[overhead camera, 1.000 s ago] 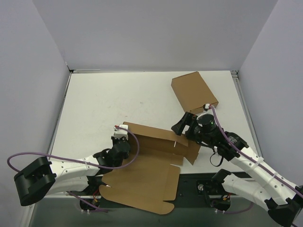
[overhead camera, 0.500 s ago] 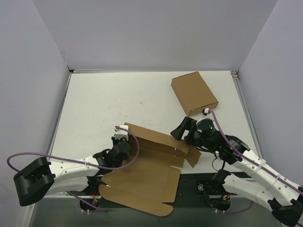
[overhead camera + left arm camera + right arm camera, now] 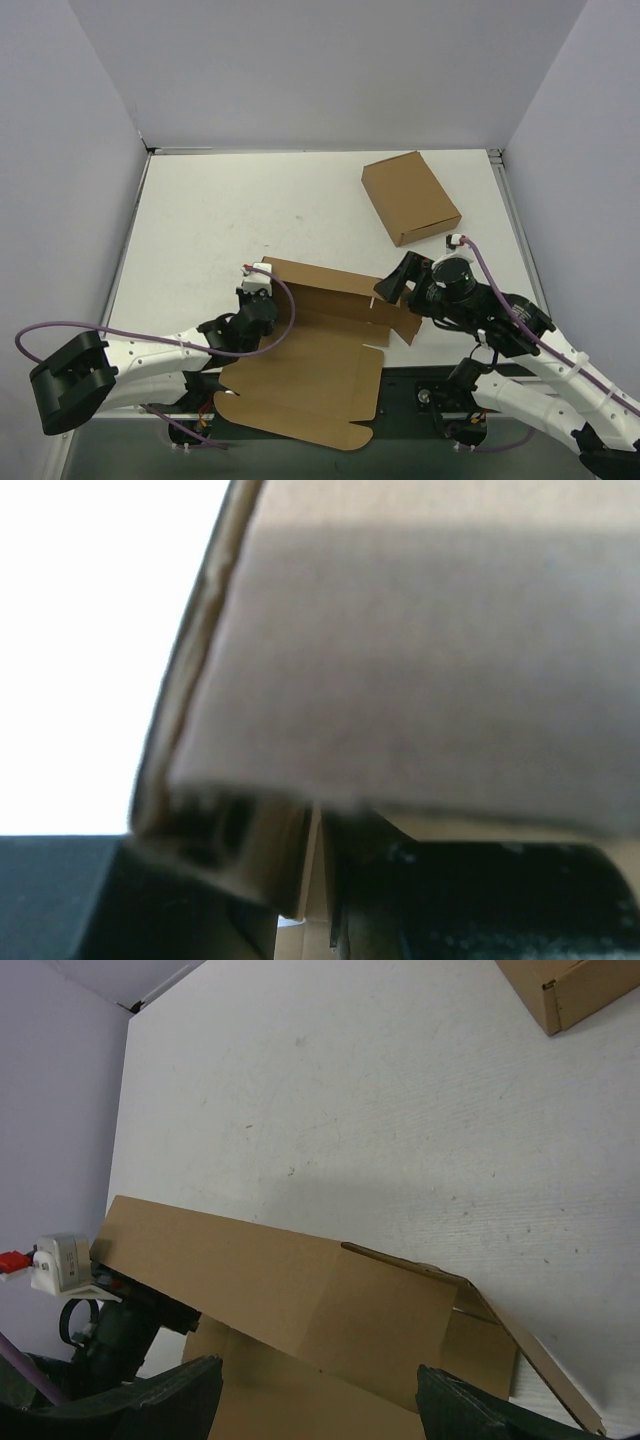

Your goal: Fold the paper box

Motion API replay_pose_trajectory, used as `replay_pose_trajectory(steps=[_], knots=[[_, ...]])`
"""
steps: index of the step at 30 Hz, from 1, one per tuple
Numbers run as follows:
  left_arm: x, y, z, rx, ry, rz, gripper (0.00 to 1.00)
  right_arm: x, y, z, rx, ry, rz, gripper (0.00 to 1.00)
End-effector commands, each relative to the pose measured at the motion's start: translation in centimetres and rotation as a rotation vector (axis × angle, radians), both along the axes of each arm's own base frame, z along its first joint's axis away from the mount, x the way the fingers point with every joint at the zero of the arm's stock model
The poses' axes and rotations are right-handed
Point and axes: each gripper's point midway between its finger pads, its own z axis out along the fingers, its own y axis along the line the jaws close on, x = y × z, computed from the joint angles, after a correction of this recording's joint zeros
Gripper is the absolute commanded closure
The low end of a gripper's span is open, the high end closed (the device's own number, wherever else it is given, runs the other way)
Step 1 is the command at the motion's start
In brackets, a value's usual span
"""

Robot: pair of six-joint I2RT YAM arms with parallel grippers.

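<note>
The paper box [image 3: 300,385] lies flat and brown at the table's near edge, with its far panel [image 3: 330,290] folded up as a long wall. My left gripper [image 3: 252,300] is shut on the left end of that wall; in the left wrist view blurred cardboard [image 3: 420,660] fills the frame, and a thin cardboard edge sits in the left gripper [image 3: 318,900]. My right gripper [image 3: 393,287] stands open at the wall's right end. Its right gripper [image 3: 320,1410] fingers straddle the panel [image 3: 300,1290] without touching it. A side flap [image 3: 530,1355] slopes down on the right.
A finished brown carton [image 3: 410,197] sits at the back right of the white table [image 3: 220,220], also showing as the carton [image 3: 570,990] in the right wrist view. Grey walls close in the left, back and right. The box overhangs the dark front strip [image 3: 420,378].
My right arm has drawn back toward the near right, away from the carton, still open. The right side flap has shifted slightly. The left gripper has kept its hold and place.
</note>
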Motion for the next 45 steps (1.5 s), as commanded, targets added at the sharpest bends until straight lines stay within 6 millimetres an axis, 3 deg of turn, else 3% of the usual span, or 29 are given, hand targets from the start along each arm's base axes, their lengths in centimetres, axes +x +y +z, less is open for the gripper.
replay_pose_trajectory(steps=[1,6,11,19,21,29,35,45], knots=[[0.5,-0.6,1.5,-0.048,-0.028,0.011,0.71,0.6,0.1,-0.6,-0.036,0.004,-0.009,0.22],[0.5,-0.5,1.6,-0.049,-0.030,0.014,0.71,1.4,1.6,-0.5,-0.053,0.004,0.017,0.22],[0.5,-0.4,1.7,-0.053,-0.032,0.014,0.71,1.4,2.0,-2.1,-0.067,0.045,0.010,0.21],[0.3,-0.4,1.6,-0.056,-0.031,0.010,0.71,2.3,4.2,-4.6,0.082,0.072,-0.039,0.21],[0.3,-0.4,1.6,-0.059,-0.032,0.007,0.71,2.9,5.1,-4.1,0.140,0.043,-0.045,0.21],[0.2,-0.4,1.5,-0.071,-0.035,-0.002,0.71,5.2,5.4,-2.6,0.246,-0.040,-0.138,0.25],[0.1,-0.4,1.4,-0.074,-0.033,-0.006,0.71,6.2,5.6,-1.2,0.358,-0.093,-0.186,0.41],[0.0,-0.7,1.4,-0.084,-0.033,-0.016,0.71,7.9,5.4,-1.2,0.506,-0.124,-0.271,0.63]])
